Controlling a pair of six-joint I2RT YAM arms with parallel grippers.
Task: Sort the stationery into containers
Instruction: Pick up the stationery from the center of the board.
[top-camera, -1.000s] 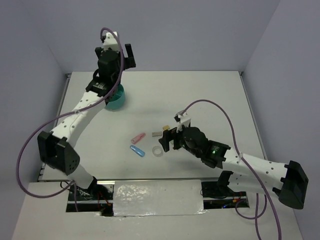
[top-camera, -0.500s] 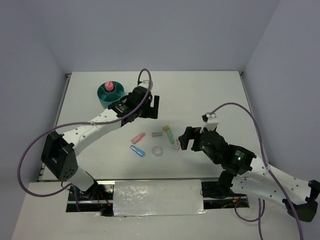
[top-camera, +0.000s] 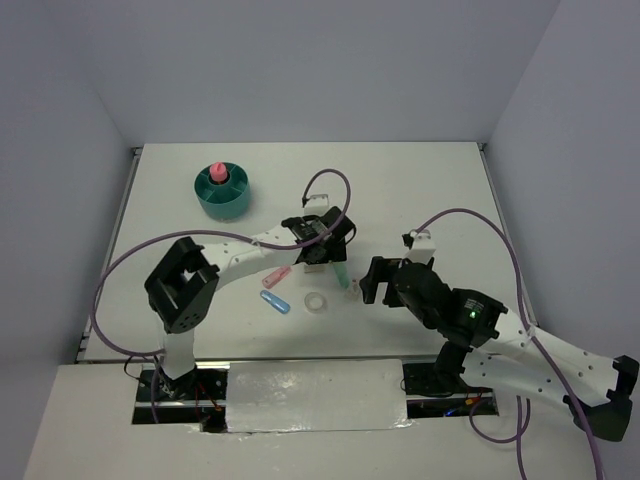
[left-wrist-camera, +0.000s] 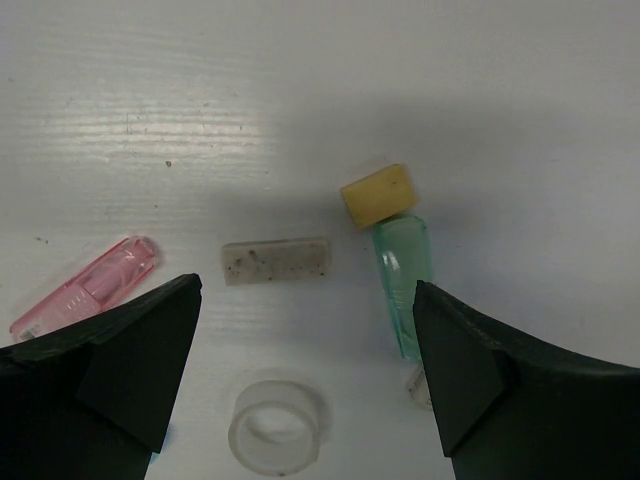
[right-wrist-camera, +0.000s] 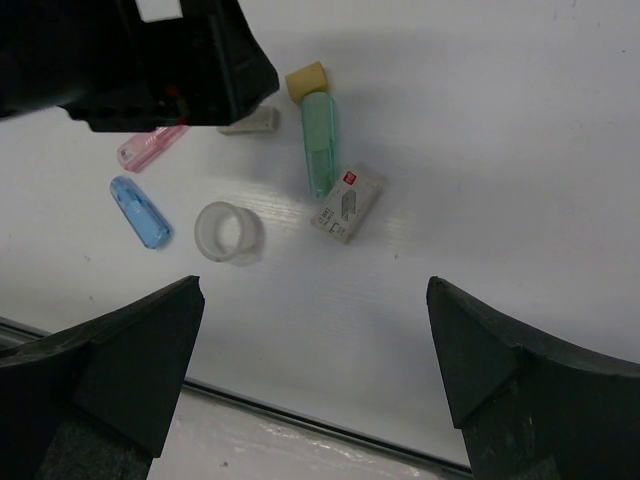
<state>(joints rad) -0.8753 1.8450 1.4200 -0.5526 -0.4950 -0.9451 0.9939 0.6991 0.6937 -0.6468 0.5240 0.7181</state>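
Observation:
The teal organiser (top-camera: 222, 195) stands at the far left with a pink item (top-camera: 218, 173) in its central well. My left gripper (top-camera: 318, 252) is open and empty, low over the loose items. Its wrist view shows the pink stick (left-wrist-camera: 90, 288), the tape ring (left-wrist-camera: 277, 432) between the jaws, and the green stubby pen (left-wrist-camera: 403, 280). My right gripper (top-camera: 372, 280) is open and empty, just right of the items. Its wrist view shows the blue stick (right-wrist-camera: 140, 212), the tape ring (right-wrist-camera: 229, 233), the green pen (right-wrist-camera: 319, 142) and the pink stick (right-wrist-camera: 150, 148).
A grey eraser-like block (left-wrist-camera: 276, 261), a yellow block (left-wrist-camera: 379, 193) and a small staple box (right-wrist-camera: 346, 203) lie among the items. The left gripper's black body (right-wrist-camera: 130, 60) fills the top left of the right wrist view. The table's near edge (right-wrist-camera: 300, 420) is close below.
My left arm has swung from above the organiser to over the loose items. A pink item now shows in the organiser's well. My right gripper has drawn back to the right of the tape ring.

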